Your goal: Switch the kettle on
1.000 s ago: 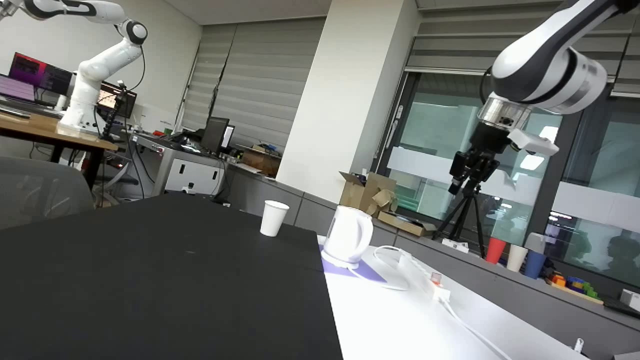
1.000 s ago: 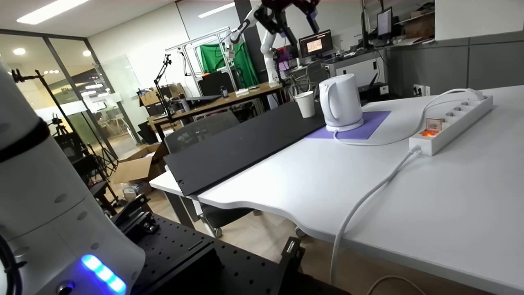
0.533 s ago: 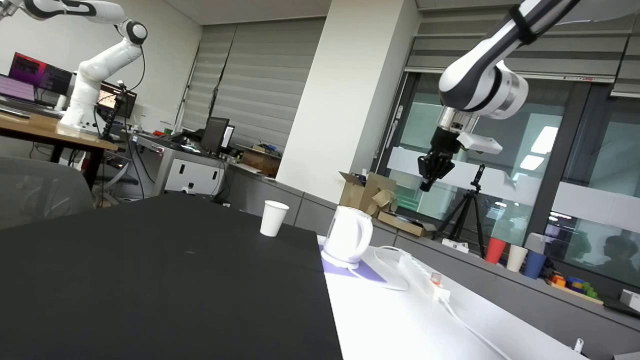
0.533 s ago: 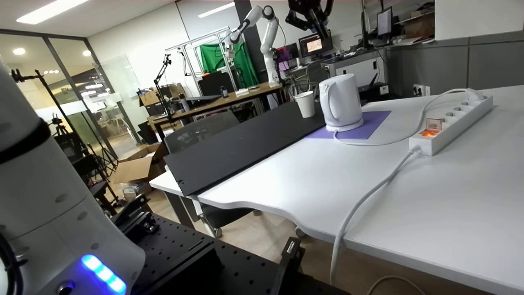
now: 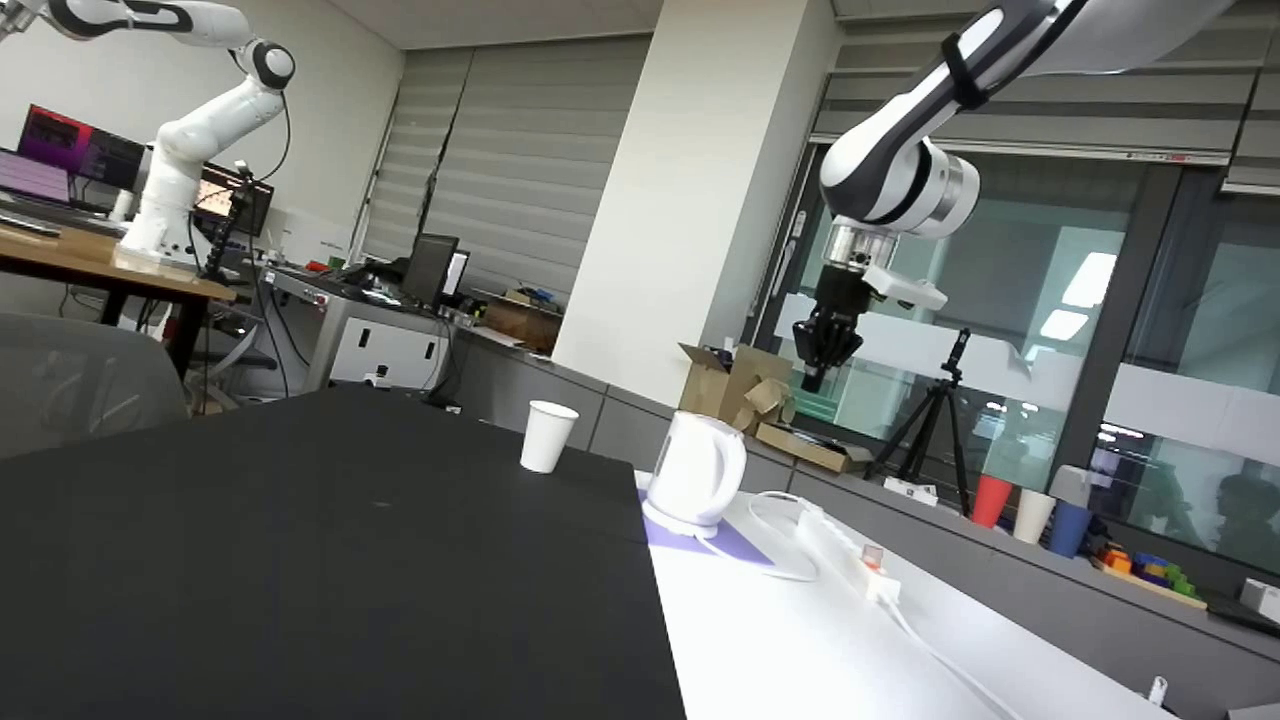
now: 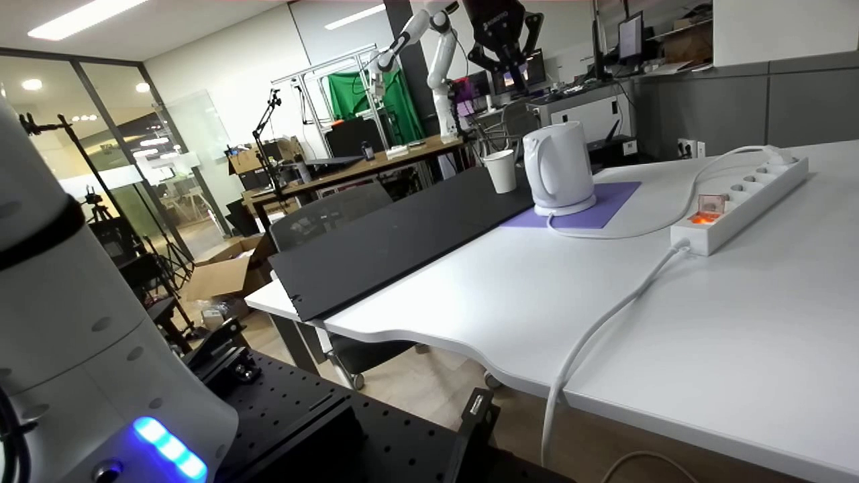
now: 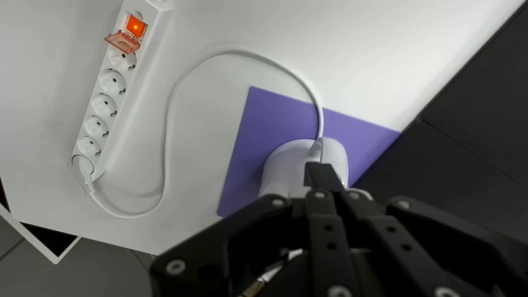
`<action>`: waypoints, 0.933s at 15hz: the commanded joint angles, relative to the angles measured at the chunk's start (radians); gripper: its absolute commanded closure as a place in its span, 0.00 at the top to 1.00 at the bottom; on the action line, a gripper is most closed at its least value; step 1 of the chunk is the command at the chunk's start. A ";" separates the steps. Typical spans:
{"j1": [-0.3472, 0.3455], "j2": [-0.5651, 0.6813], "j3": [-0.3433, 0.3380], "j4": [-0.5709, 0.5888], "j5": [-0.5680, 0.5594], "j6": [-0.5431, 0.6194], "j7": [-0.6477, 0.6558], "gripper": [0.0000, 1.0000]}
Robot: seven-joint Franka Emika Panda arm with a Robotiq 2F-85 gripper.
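One gripper (image 7: 325, 176), narrow, drawn together, with nothing visible in its hold, pointing down from above the kettle (image 7: 284, 169) and apart from it in both exterior views. To reach the kettle body (image 6: 570, 168) in an exterior view, go toward five o'clock from the gripper, with the handle (image 6: 533, 168) out on the nine o'clock side; to reach the kettle (image 5: 685, 470) in an exterior view, go toward eight o'clock. Upright on its base on the purple mat (image 7: 272, 115), with its long axis roughly in line with the gripper's reach. From the wrist, visible toward nine or ten o'clock of the gripper's tip, otherwise much hidden beneath it. Cannot make out the kettle's own switch. By judgement, at the approach stage, with pressing not yet done; probably in need of a descent along the handle side. Possible trouble: meeting the top first and nudging the kettle.
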 commanded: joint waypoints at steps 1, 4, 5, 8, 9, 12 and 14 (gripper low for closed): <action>-0.013 0.000 0.013 0.002 -0.003 -0.003 0.002 0.01; -0.013 0.000 0.013 0.003 -0.003 -0.005 0.002 0.01; -0.013 0.000 0.013 0.003 -0.003 -0.006 0.002 0.01; -0.035 0.067 0.029 0.084 0.066 -0.010 -0.066 0.00; -0.043 0.106 0.035 0.132 0.100 -0.033 -0.077 0.00; -0.076 0.212 0.061 0.278 0.187 -0.095 -0.111 0.00; -0.099 0.285 0.081 0.387 0.227 -0.147 -0.117 0.00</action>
